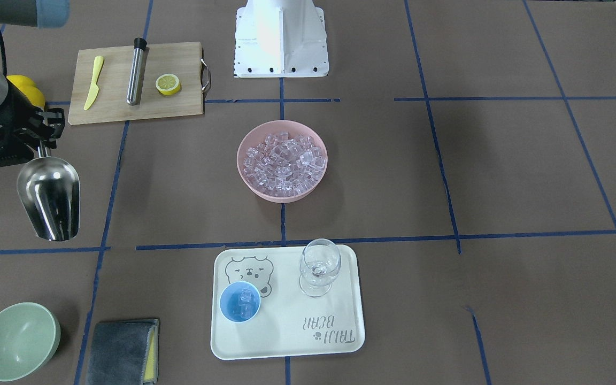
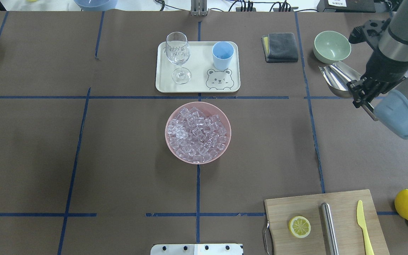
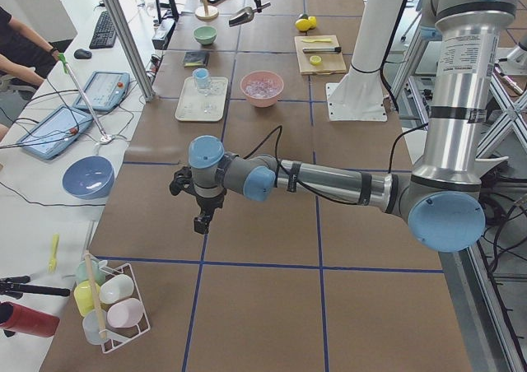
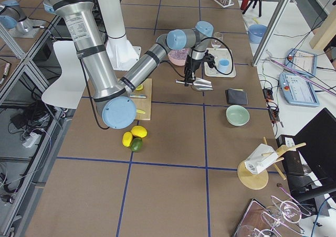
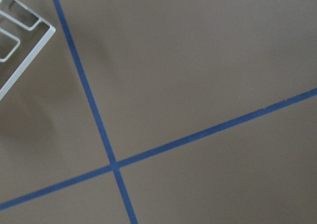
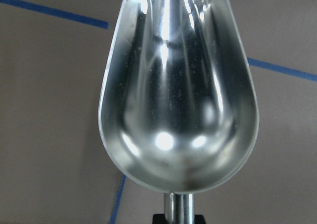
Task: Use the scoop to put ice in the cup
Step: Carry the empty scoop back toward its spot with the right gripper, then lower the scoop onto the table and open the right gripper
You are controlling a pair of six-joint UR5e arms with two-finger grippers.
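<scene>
The right gripper [image 1: 45,145], pinching the empty scoop [image 1: 48,198] by its round handle well apart from the ice [image 1: 282,160] and the cup [image 1: 226,309], could let it swivel under load, spilling cubes beside the cup.

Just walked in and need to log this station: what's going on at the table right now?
The right gripper holds a metal scoop by its handle, out at the robot's right side of the table, away from the pink bowl piled with ice. The scoop is empty. The blue cup on the tray already has a few cubes in it. The left arm hangs over bare table, handling nothing.
</scene>
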